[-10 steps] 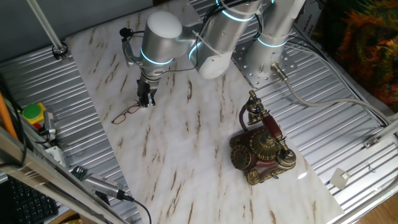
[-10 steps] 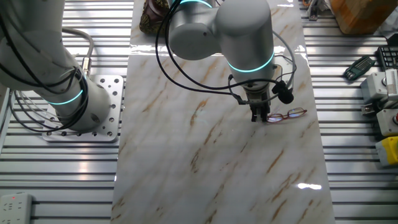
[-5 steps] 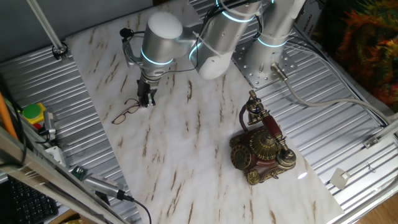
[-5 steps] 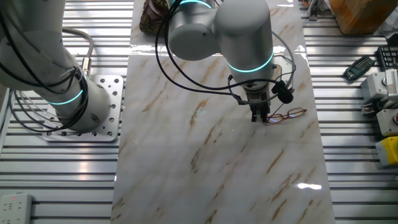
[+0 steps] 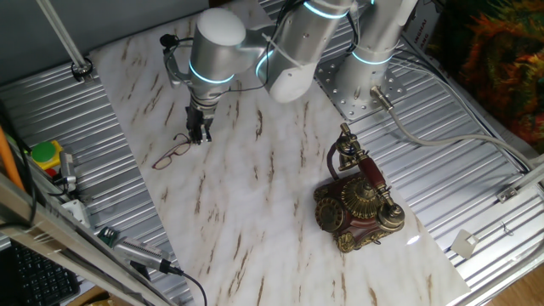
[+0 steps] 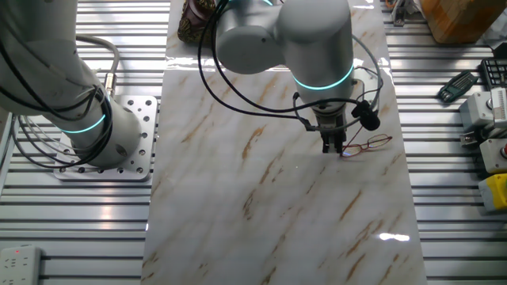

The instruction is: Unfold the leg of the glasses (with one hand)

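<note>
The glasses (image 5: 172, 154) are thin, dark reddish wire spectacles lying on the marble board (image 5: 246, 212), near its left side. In the other fixed view the glasses (image 6: 371, 144) lie near the board's right edge. My gripper (image 5: 200, 138) points down at a slight tilt at the end of the frame nearest the arm. Its narrow black fingers are close together at one leg of the glasses. In the other fixed view the gripper (image 6: 333, 148) touches down just left of the lenses. The fingertips hide the contact itself.
An ornate antique telephone (image 5: 357, 202) stands on the right part of the board, far from the glasses. Its top shows at the far edge as the telephone (image 6: 192, 19). Grey devices (image 6: 483, 119) and a yellow-green box (image 5: 42, 157) sit on the ribbed metal table beside the board.
The gripper has risen a little. The glasses' near end has moved slightly with it. The lenses stay in about the same place.
</note>
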Motion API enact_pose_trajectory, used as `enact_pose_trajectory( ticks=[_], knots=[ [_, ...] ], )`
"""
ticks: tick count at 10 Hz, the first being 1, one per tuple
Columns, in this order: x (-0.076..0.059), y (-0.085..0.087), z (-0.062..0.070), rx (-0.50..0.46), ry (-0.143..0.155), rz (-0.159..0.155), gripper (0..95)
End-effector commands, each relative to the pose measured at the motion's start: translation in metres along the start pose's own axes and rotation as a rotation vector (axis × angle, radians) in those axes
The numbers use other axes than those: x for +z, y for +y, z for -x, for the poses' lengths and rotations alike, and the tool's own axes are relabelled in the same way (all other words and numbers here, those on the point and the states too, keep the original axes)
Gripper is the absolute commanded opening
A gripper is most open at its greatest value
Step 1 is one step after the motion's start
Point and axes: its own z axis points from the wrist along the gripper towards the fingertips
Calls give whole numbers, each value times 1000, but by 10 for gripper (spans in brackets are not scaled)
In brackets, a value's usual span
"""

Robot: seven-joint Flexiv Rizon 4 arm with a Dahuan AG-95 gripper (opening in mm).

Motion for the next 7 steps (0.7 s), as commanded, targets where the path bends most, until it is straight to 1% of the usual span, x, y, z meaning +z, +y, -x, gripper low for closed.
enact_pose_trajectory(
  ticks=[1,4,7],
  knots=[
    [-4,0,1,-2,6,0,0],
    [-13,2,7,-2,22,2,0],
    [-23,4,16,-1,46,6,0]
  ],
)
